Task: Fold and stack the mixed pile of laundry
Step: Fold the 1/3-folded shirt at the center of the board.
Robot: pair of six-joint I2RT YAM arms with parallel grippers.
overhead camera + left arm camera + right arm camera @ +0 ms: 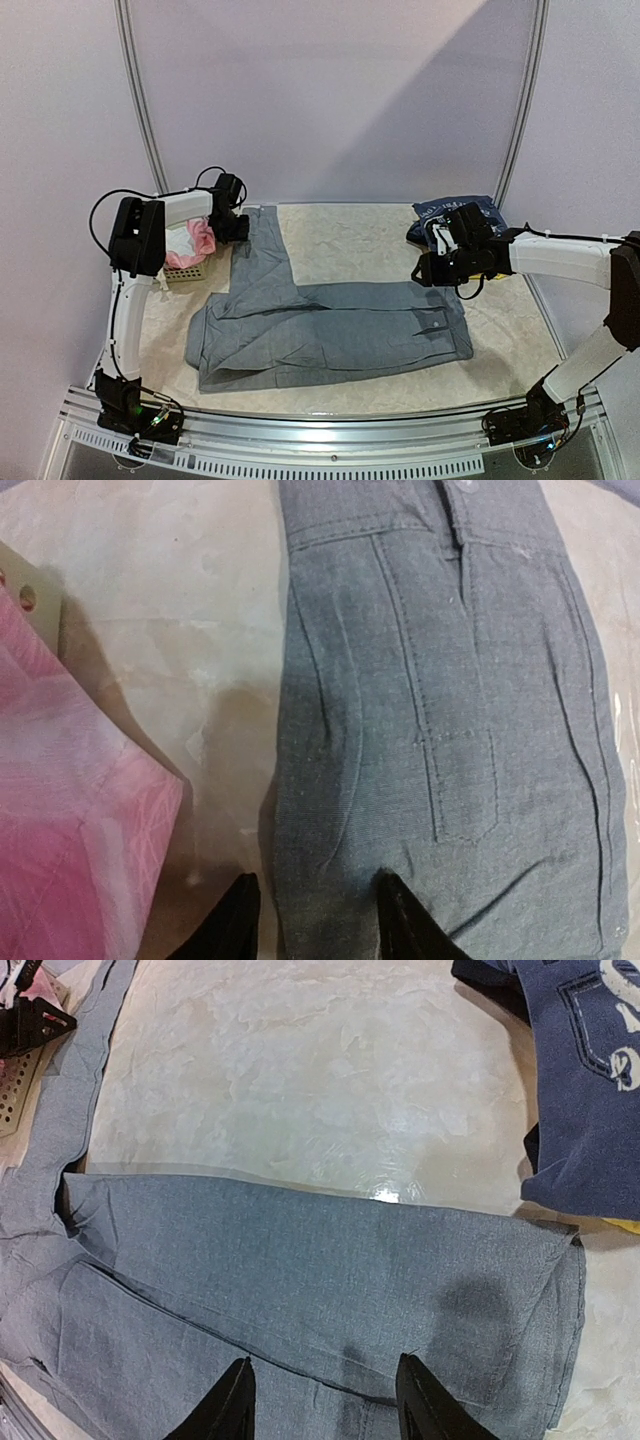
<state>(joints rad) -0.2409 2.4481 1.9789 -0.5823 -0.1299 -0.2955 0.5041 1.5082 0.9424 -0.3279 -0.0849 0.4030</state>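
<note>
A grey shirt lies flat in an L shape, the body (300, 1260) running right and a sleeve reaching back left. My left gripper (240, 228) hovers low at that back end, its jaws (320, 920) open astride the sleeve's left edge, one finger over bare table. Over the right end of the shirt body my right gripper (425, 270) is open (325, 1400), nothing held. A navy printed tee (470, 212) (580, 1080) is bunched at the back right. Pink and white pieces (195, 242) (70, 810) sit at the left.
A small pale lattice basket (188, 272) (15, 1080) holds the pink and white cloth beside the left arm. The table has a crinkled beige cover (350, 245). Curved frame poles (140, 100) rise at the back, and a metal rail (330, 430) runs along the near edge.
</note>
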